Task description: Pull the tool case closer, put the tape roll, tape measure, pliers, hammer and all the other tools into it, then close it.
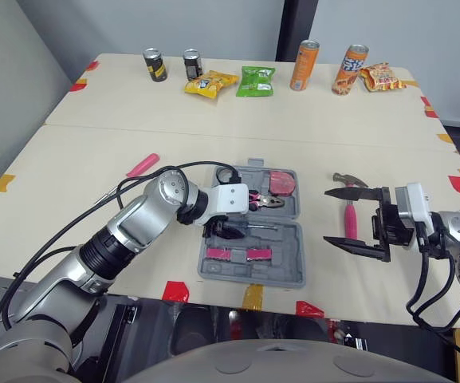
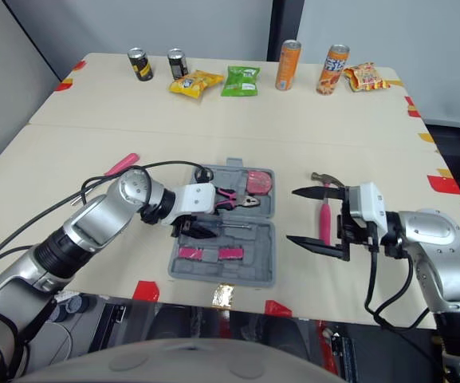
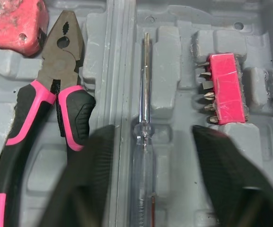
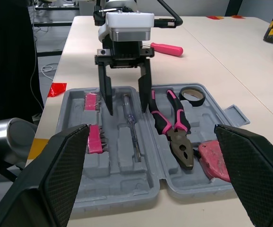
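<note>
While the case [image 1: 289,239] lies open at the front edge of the tabletop [image 1: 70,152], about mid-width, the left tool [image 4: 127,106] hangs over its near half. Fingers open, one on either side of a clear-handled screwdriver [image 3: 143,156] seated in its slot; not closed on it.

- Pliers [image 4: 174,127]: in the case, just beside the screwdriver, pink-and-black grips.
- Tape measure [image 1: 281,182]: pink, in the case's far right corner, next to the pliers' nose.
- Tape roll [image 4: 192,95]: black ring, far left part of the case.
- Bit holders [image 3: 226,87]: pink, two, in the case's near half.
- Hammer [image 1: 349,211]: on the tabletop just right of the case, head toward the far edge, pink handle toward the front.
- Right tool [image 1: 327,215]: wide open, right of the case, fingers pointing at it. From the head views the hammer handle shows between the fingers; contact cannot be told.
- Pink screwdriver [image 1: 143,165]: on the tabletop left of the case, apart from it.
- Cans [image 1: 155,65] and snack bags [image 1: 256,80]: along the far edge.
</note>
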